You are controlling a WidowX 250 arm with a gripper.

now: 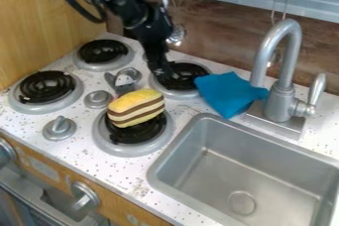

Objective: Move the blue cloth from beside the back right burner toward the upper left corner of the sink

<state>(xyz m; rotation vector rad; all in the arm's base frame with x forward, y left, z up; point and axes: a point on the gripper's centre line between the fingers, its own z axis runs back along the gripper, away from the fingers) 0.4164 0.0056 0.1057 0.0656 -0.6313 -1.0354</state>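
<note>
Toward the counter's front edge, a striped yellow and brown cake lies on the front right burner, over its back part. The sink is set into the right part of the counter. Left of the cake are two knobs, and beyond them the front left burner. Just behind the cake sits a small grey object, too unclear to name. The tool hangs farther back than the cake, near it but apart, pointing down at the left part of the back right burner. Whether it is clenched or released, or touches the burner, I cannot tell. A blue cloth lies to its right, between that burner and the faucet, toward the back edge.
</note>
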